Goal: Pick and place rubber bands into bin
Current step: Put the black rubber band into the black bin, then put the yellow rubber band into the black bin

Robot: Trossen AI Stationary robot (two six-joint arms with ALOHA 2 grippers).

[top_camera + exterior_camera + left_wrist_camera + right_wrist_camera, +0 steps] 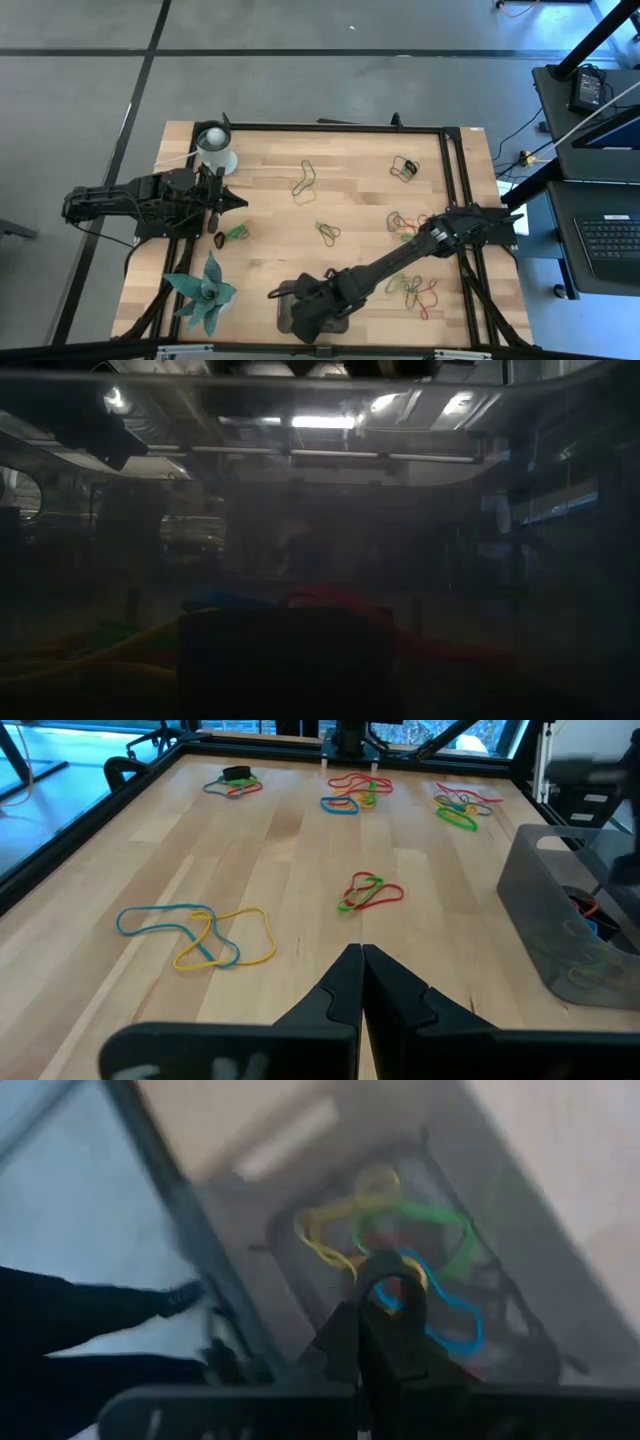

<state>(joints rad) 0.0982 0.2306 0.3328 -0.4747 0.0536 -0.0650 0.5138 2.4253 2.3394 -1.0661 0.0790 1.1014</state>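
R claw (pixel 385 1295) over bin (pixel 300 322), near desk (pixel 350 205) edge, clenched on a band (pixel 445 1315) | step: drop-off, prob. | next: release, go for loose bands (pixel 415 292) just beyond | L claw (pixel 360 965) clenched, empty, waiting by cup (pixel 214 146), far side

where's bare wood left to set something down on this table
Most room is the far middle strip between the white cup and the dark bands, and the patch between the plant and the tray. It is crowded on the right, where band piles lie beside the right arm.
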